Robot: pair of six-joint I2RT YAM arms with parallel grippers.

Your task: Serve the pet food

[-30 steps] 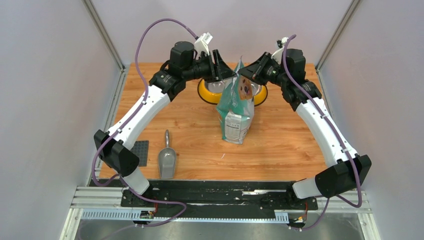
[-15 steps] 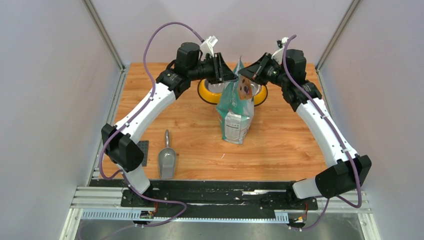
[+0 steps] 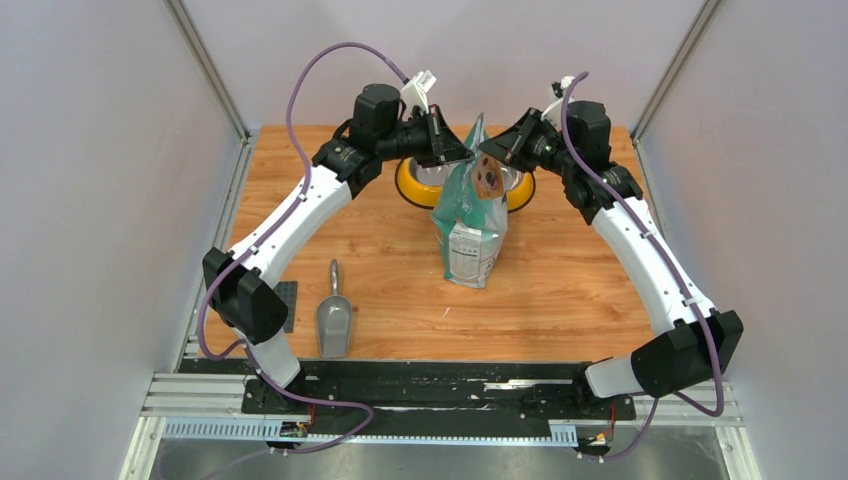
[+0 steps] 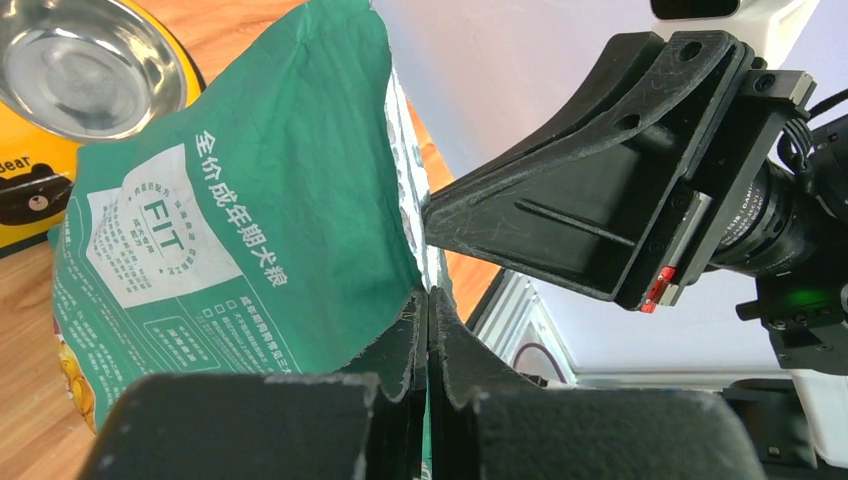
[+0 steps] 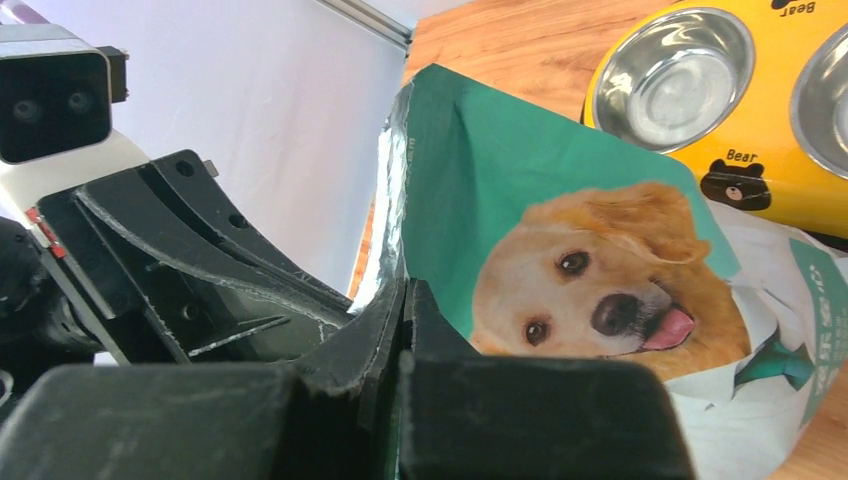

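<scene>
The teal-green pouch [image 3: 470, 215] with a golden retriever on it stands upright mid-table. Both grippers meet at its torn top. My left gripper [image 3: 462, 152] is shut on one lip of the opening, and in the left wrist view the jaws [image 4: 428, 300] pinch the green film of the pouch [image 4: 250, 200]. My right gripper [image 3: 488, 150] is shut on the opposite lip, seen in the right wrist view [image 5: 405, 295] beside the dog print on the pouch [image 5: 590, 260]. The pet food is hidden inside the pouch.
The yellow double feeder [image 3: 407, 185] with steel bowls sits just behind the pouch, its yellow body [image 5: 775, 110] close to it. A grey scoop [image 3: 333, 322] lies front left, beside a small black plate [image 3: 281, 305]. Walls enclose the table on three sides.
My left gripper, already at the pouch top, shut on its lip. The right gripper finished shutting on the other lip. The pouch stayed upright.
</scene>
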